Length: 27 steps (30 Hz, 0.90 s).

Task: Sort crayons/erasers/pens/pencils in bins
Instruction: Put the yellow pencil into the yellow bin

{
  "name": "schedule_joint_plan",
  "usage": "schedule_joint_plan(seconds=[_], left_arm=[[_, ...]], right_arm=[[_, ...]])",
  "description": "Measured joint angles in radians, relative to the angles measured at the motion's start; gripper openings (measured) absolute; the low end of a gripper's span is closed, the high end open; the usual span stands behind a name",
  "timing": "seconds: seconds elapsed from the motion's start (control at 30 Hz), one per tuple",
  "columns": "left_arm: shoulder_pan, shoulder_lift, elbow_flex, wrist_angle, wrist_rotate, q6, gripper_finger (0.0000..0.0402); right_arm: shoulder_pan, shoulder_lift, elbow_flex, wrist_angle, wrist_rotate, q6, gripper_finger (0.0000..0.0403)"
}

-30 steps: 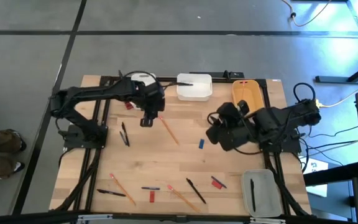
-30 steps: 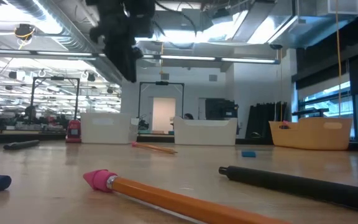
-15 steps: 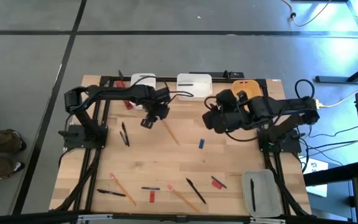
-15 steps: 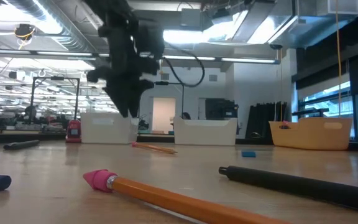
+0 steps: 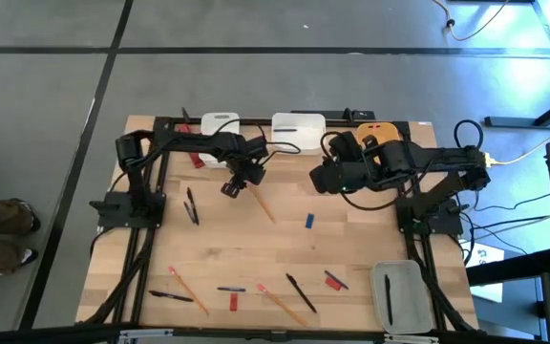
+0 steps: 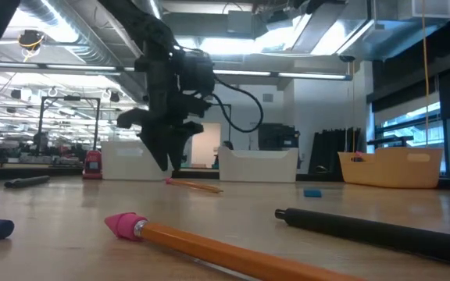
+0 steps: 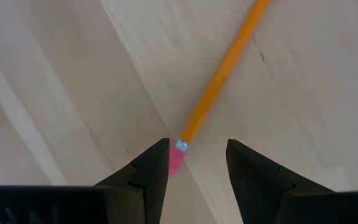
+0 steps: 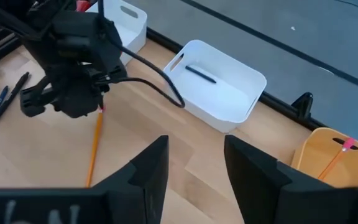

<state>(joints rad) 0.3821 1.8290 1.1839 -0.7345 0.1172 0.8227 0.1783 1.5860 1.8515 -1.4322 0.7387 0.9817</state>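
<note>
**Left gripper poised over the pencil's eraser end**

While the left gripper hangs just above the table, I see its fingers partly open with nothing between them. The pencil I am after lies directly below, and its pink eraser end sits right in the gap between the two fingers. Its long axis runs away from the gripper across the wood, slanting toward the table's middle in the high view. The fingers already straddle the shaft crosswise, so I judge a short drop and a squeeze would take it near the eraser.

My right gripper waits farther off, raised near the yellow-orange bin, also partly open and empty. The left arm is clearly the nearer one.

A pencil already rests in the yellow-orange bin, and a pen lies in the wider white bin. More pens and pencils lie scattered toward the near edge.

The table is pale bare wood, flat and unobstructed around the pencil. Beyond it the low view shows an open, brightly lit workshop hall
</note>
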Motion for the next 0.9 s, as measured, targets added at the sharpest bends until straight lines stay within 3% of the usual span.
schedule_joint_plan(seconds=[0.67, 0.9], left_arm=[[0.077, 0.089, 0.005, 0.028, -0.002, 0.026, 0.0151], [0.077, 0.104, 0.005, 0.032, 0.019, 0.027, 0.0116]], right_arm=[[0.0, 0.0, 0.0, 0.0, -0.009, -0.032, 0.0157], [0.0, 0.0, 0.0, 0.0, -0.018, -0.032, 0.0157]])
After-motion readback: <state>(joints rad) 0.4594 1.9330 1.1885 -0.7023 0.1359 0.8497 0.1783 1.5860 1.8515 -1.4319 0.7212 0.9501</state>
